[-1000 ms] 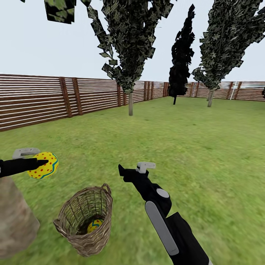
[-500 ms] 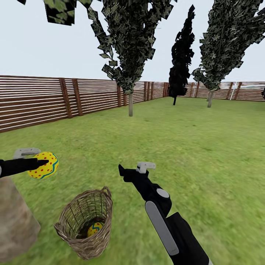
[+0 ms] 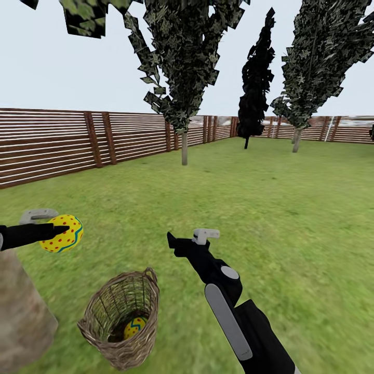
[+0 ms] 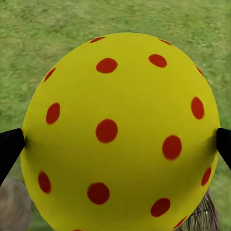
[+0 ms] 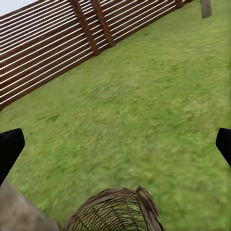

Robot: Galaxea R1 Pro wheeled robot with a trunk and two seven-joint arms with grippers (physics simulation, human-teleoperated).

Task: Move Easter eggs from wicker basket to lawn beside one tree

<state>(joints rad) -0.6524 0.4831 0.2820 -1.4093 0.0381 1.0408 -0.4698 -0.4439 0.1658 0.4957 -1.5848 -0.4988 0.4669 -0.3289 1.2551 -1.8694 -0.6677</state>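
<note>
**One egg lifted, one seen in the basket, none seen laid down**

Beside the low grey-brown rock [image 3: 23, 311] at the near left of the head view, the robot's left claw [image 3: 57, 227] is clamped on a yellow egg [image 3: 62, 233] with red dots and a blue zigzag, holding it in the air above the lawn [image 3: 259, 208]. The left wrist view shows the same egg [image 4: 120, 134] up close, with a dark fingertip [image 4: 9, 149] pressing each side of it.

Just below and to the right of that egg, the wicker basket [image 3: 122, 324] stands on the grass near the rock. A second egg [image 3: 134, 327] lies at its bottom; whether a third sits deeper inside cannot be told, since the woven wall hides part of the floor. No egg shows on the grass anywhere in these views.

The right claw [image 3: 189, 240] hangs over the lawn just right of the basket, its fingers apart and holding nothing; the right wrist view looks past the two spread fingertips [image 5: 10, 149] at the basket rim [image 5: 120, 202], the grass and the slatted fence [image 5: 53, 48].

As a judgement, the task looks to be at an early stage: the held egg has yet to be set down by a tree, and the trees in view stand farther off across the lawn, and at least one more must come out of the basket. The free right claw seems well placed to fetch it.
</note>
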